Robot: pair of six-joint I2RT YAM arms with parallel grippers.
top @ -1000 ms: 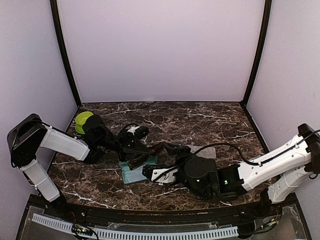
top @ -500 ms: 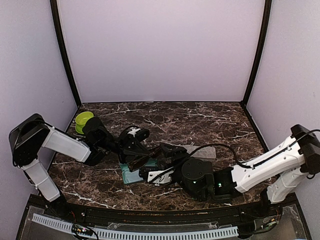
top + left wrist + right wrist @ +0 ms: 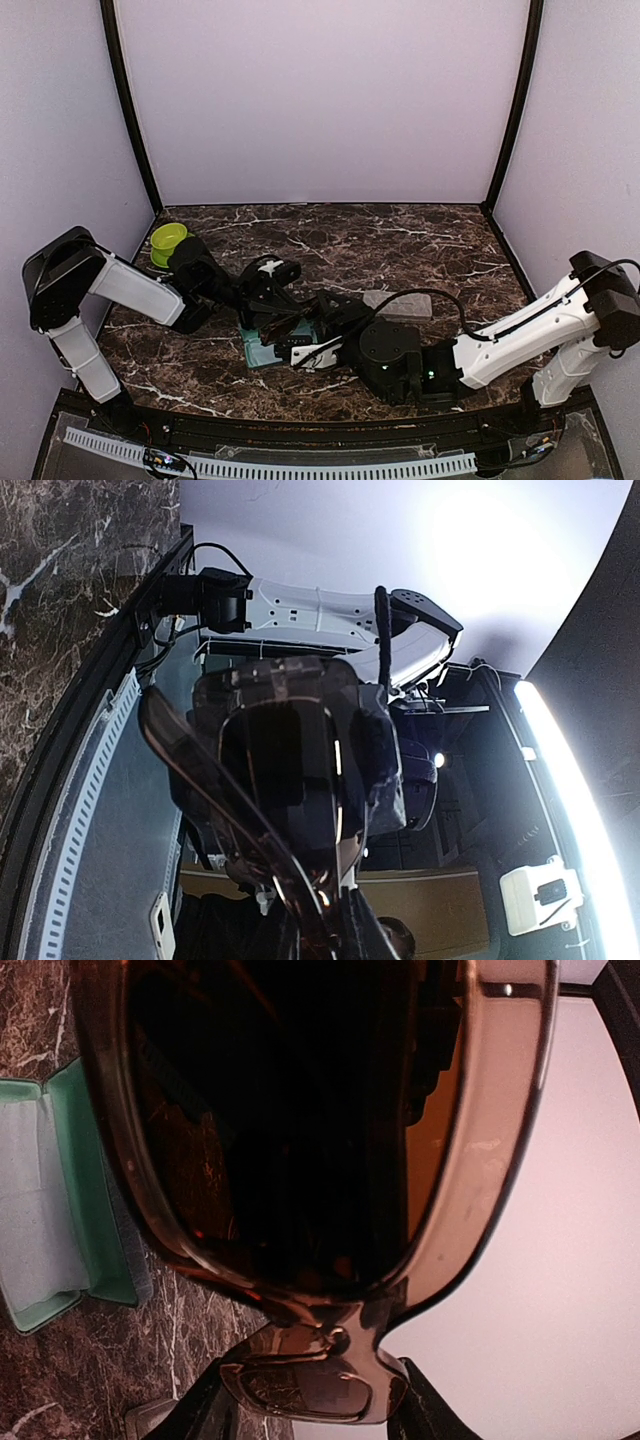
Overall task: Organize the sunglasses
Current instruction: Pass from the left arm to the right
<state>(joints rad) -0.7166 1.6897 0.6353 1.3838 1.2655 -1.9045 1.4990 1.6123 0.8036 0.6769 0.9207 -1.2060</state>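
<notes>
Sunglasses (image 3: 320,1160) near open green case (image 3: 60,1210), pinched in left end effector (image 3: 274,312), right end effector (image 3: 318,1400) straddling frame, grip unclear

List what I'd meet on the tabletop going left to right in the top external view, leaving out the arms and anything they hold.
green bowl → open teal case → closed grey case

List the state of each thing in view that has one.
Brown-lensed thick-framed sunglasses: held up by the left end effector.
Mint-green rectangular case: open, lying flat.
Grey rectangular case: closed, lying flat.
Right end effector: straddling the sunglasses' frame, grip unclear.
</notes>
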